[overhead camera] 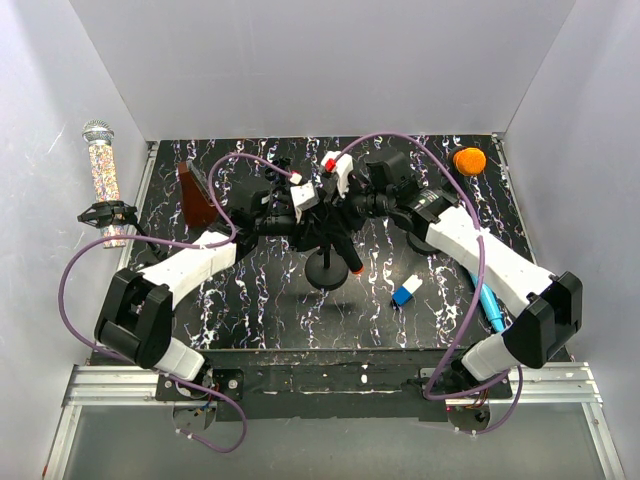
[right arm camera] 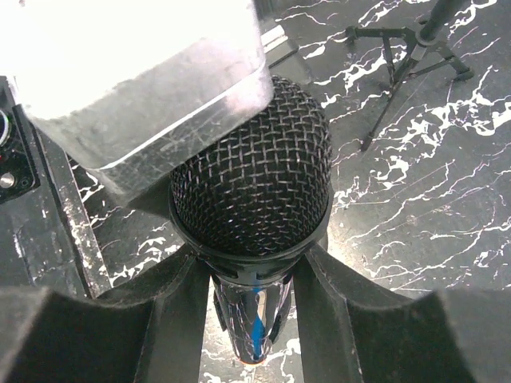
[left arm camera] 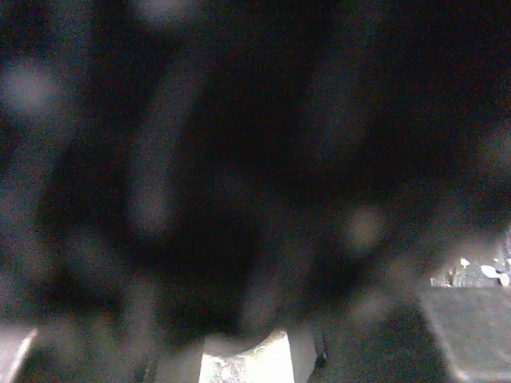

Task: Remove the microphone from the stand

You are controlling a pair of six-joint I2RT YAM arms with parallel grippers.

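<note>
The black microphone (overhead camera: 345, 245) leans in the clip of a black stand with a round base (overhead camera: 325, 277); its red tail points toward the near side. In the right wrist view its mesh head (right arm camera: 251, 171) fills the centre. My right gripper (right arm camera: 251, 299) is shut on the microphone just under the head, a finger on each side of the glossy body. My left gripper (overhead camera: 303, 222) sits against the stand from the left. The left wrist view is dark and blurred, with only a bright gap low between the fingers (left arm camera: 243, 359), so its state is unclear.
A glittery microphone (overhead camera: 103, 170) on a small tripod (overhead camera: 108, 214) stands at the far left. A brown block (overhead camera: 196, 195) lies back left and an orange ball (overhead camera: 469, 160) back right. A blue-and-white piece (overhead camera: 406, 292) and a teal pen (overhead camera: 490, 308) lie at the right.
</note>
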